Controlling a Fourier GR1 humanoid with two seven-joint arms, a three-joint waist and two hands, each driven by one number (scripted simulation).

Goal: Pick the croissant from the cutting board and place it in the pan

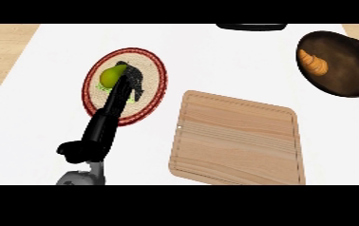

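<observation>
**Croissant in the pan, left hand beside the pear**

Nearest, at four o'clock, lies the wooden cutting board with nothing on it. At about eight o'clock the left hand comes up from its grey forearm over a red-rimmed woven plate at ten o'clock — its fingers are beside a green pear there. At two o'clock, well apart from the board, the croissant rests inside the dark pan — near its left wall.

Bare cutting board between plate and pan.
</observation>
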